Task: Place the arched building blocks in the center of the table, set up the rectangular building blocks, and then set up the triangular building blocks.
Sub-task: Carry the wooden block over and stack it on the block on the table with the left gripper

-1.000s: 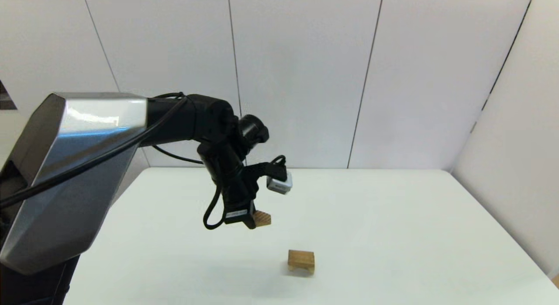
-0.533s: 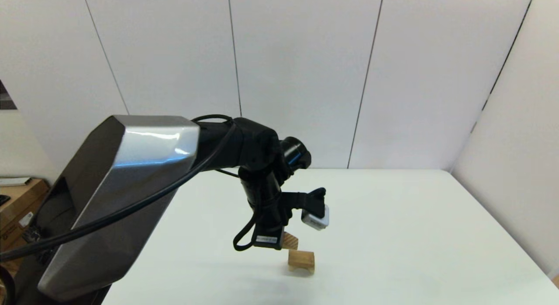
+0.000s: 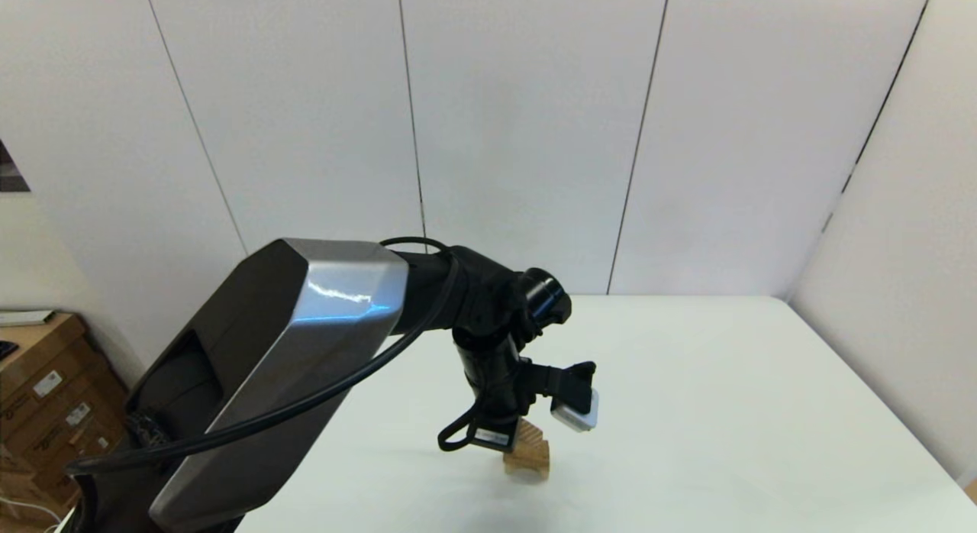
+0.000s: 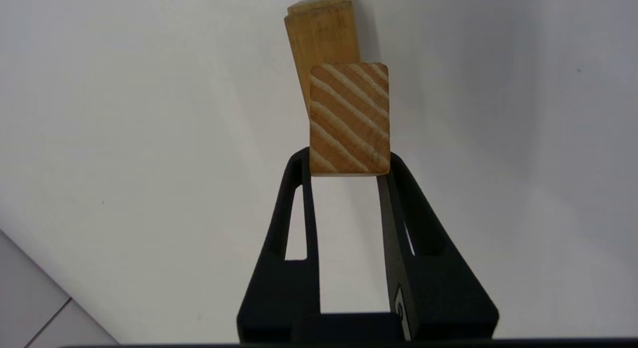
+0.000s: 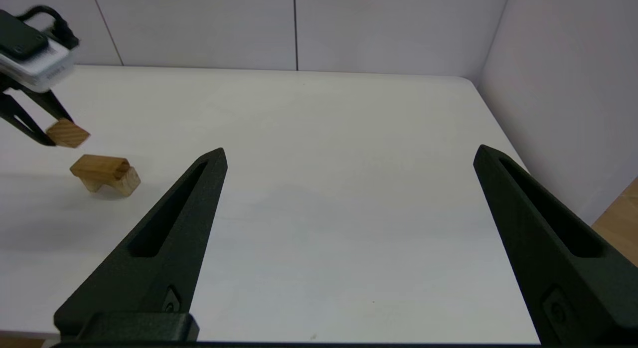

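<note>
The left end effector (image 4: 349, 161) is hanging over the middle of the large white smooth-topped desk (image 3: 725, 411), its two black fingers (image 4: 299, 203) clamping a small light-wood triangular block (image 4: 349, 118) between their tips. In the left wrist view the block's striped end-grain face is turned toward the camera, so its long axis is running away from the wrist, roughly in line with the fingers. In the right wrist view the held block (image 5: 67, 133) is riding clear of the desk, just above and slightly behind the small light-wood arched block (image 5: 104, 173).

The arched block (image 3: 528, 463) is standing on the desk on its two short legs, flat top up. In the left wrist view its long axis is lying nearly in line with that of the triangular block, a little skewed (image 4: 323, 39), and it is reaching out beyond the triangular block's far end. In the head view the two blocks are overlapping; whether they are touching cannot be told there.

The right end effector (image 5: 349, 153) is waiting over the near right part of the desk, its fingers spread wide apart and holding nothing.
</note>
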Controlling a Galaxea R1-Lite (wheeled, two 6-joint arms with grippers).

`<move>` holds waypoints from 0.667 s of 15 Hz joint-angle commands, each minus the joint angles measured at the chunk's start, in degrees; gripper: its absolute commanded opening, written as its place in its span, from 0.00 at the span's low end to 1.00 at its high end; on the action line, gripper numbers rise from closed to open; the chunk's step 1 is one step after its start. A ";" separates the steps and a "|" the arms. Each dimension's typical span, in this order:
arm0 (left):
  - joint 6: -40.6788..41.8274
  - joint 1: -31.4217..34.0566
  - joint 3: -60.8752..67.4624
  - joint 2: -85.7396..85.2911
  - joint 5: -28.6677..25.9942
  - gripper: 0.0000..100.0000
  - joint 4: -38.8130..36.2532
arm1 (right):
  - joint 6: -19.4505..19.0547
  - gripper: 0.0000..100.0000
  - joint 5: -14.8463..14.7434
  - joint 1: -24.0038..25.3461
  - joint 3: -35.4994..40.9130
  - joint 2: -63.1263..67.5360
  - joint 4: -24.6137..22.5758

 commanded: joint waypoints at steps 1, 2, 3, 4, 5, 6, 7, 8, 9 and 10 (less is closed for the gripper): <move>0.32 -0.15 -0.44 1.99 -0.13 0.00 -0.25 | -0.04 1.00 0.04 0.01 0.01 -0.02 0.02; 0.15 -0.15 -0.44 2.17 -0.13 0.00 -0.16 | -0.04 1.00 0.04 0.01 0.01 -0.02 0.02; -0.12 -0.15 -0.53 2.17 0.13 0.00 -0.16 | -0.04 1.00 0.04 0.01 0.01 -0.02 0.02; -0.55 -0.15 -0.53 2.17 1.54 0.00 -0.16 | -0.04 1.00 0.04 0.01 0.01 -0.02 0.02; -1.87 -0.85 -0.53 2.17 3.56 0.00 -0.25 | -0.04 1.00 0.04 0.01 0.01 -0.02 0.02; -2.84 -0.94 -0.53 2.17 4.44 0.00 -0.16 | -0.04 1.00 0.04 0.01 0.01 -0.02 0.02; -3.10 -1.03 -0.53 2.26 4.70 0.00 0.10 | -0.04 1.00 0.04 0.01 0.01 -0.02 -0.07; -3.28 -1.11 -0.44 2.17 4.70 0.00 0.36 | -0.04 1.00 0.04 0.01 0.01 -0.02 0.02; -3.46 -1.11 -0.53 2.17 4.62 0.00 0.63 | -0.04 1.00 0.04 0.01 0.01 -0.02 0.02; -3.46 -1.11 -0.44 2.17 4.44 0.00 0.63 | -0.04 1.00 0.04 0.01 0.01 -0.02 0.02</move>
